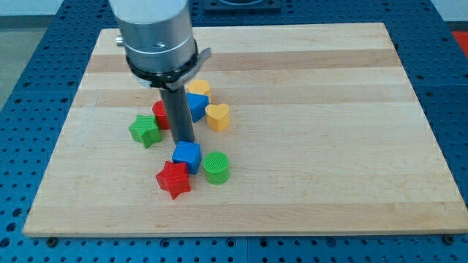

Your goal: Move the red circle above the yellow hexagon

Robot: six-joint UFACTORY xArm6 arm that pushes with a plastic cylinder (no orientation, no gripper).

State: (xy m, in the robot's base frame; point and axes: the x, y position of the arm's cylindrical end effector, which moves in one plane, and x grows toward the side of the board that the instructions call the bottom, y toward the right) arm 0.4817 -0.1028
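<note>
The red circle [160, 114] is half hidden behind my rod, left of centre on the board. The yellow hexagon [198, 88] lies just up and right of it, partly behind the arm. My tip [184, 141] stands just right of and below the red circle, touching or nearly touching the top edge of a blue cube [187, 155]. A blue block [197, 107] sits between the hexagon and my rod; its shape is unclear.
A green star [145, 130] lies left of the red circle. A yellow heart [217, 115] lies right of the blue block. A red star [174, 179] and a green circle [216, 167] flank the blue cube below. The wooden board [329, 109] lies on a blue pegboard table.
</note>
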